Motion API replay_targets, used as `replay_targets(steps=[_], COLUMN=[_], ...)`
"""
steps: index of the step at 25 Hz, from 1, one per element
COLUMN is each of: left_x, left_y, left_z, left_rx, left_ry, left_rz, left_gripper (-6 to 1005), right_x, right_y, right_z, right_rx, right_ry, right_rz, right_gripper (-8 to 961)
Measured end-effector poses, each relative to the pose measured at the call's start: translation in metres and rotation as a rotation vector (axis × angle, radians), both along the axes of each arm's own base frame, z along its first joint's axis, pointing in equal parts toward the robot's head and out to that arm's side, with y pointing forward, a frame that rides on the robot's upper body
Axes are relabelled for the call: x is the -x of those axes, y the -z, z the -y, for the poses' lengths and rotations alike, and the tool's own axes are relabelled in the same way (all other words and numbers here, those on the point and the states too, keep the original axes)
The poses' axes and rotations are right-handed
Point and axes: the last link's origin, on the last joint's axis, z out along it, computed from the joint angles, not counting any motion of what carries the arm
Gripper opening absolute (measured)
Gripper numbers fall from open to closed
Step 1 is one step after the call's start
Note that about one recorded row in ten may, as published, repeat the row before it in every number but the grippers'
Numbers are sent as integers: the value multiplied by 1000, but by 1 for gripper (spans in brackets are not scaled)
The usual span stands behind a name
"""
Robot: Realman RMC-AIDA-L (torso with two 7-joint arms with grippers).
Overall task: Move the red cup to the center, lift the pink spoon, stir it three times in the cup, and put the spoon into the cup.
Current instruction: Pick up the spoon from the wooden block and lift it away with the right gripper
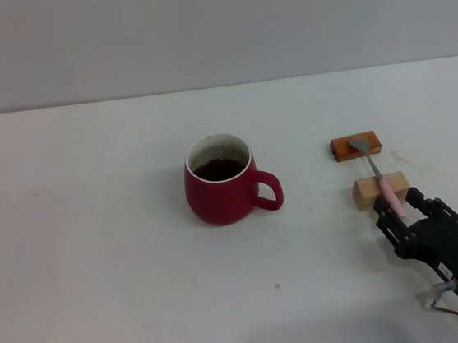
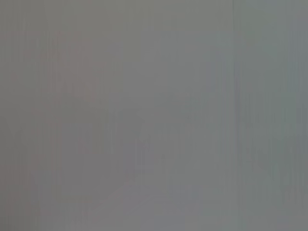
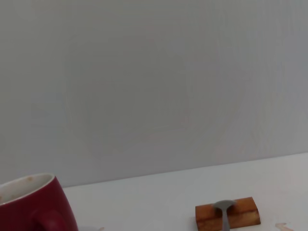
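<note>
The red cup (image 1: 220,191) stands upright near the middle of the white table (image 1: 98,261), handle toward the right, dark liquid inside. It also shows in the right wrist view (image 3: 30,204). The pink spoon (image 1: 388,190) lies across two wooden blocks, its grey bowl on the orange block (image 1: 342,149) and its pink handle on the tan block (image 1: 367,193). My right gripper (image 1: 399,208) is low at the handle's near end, a finger on each side of it, open. The right wrist view shows the spoon's bowl (image 3: 224,207). My left gripper is out of view.
The orange block (image 3: 243,215) also shows in the right wrist view. A grey wall stands behind the table's far edge. The left wrist view shows only a plain grey surface.
</note>
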Motion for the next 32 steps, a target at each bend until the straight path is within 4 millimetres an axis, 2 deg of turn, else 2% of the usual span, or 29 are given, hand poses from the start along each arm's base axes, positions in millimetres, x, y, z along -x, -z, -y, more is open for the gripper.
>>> replay_targets(steps=[13,26,31,32], left_x=[-1,1,2,2], left_y=[0,1,1,1], left_z=[0,1,2,2], left_rx=[-1,5,8,8], left_ry=[3,-1,-8,-8], left_rz=[4,2,-3,-3], left_gripper=[810,810,810,810], right_x=[-2,-6,-11,-11], right_y=[-1,-2,0,0], right_z=[-1,-1,-3,-3], right_rx=[-11,-33,-27,-27], right_ry=[16,89,131,131], right_rz=[-4,-38,-41,-41], right_gripper=[434,389,181,177])
